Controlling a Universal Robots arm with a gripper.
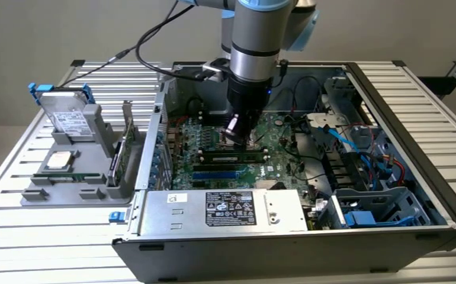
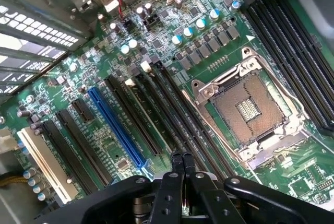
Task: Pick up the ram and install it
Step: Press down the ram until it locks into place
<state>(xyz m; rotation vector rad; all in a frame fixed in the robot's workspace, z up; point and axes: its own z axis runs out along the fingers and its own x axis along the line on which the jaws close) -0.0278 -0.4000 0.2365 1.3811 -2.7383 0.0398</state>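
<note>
The open computer case (image 1: 307, 236) leaves access from above. The gripper (image 1: 240, 137), fingers pressed together, hangs low over the motherboard (image 1: 212, 148), just above the ram (image 1: 232, 158) seated in its slot. At its 3 o'clock in the exterior view, cables (image 1: 346, 142) and the drive cage (image 1: 370, 207) crowd the space; at 6 o'clock the power supply (image 1: 224, 210) blocks; at 9 o'clock the case wall (image 1: 159, 130) stands close. The processor socket (image 2: 250, 109) lies flat beside the slots
</note>
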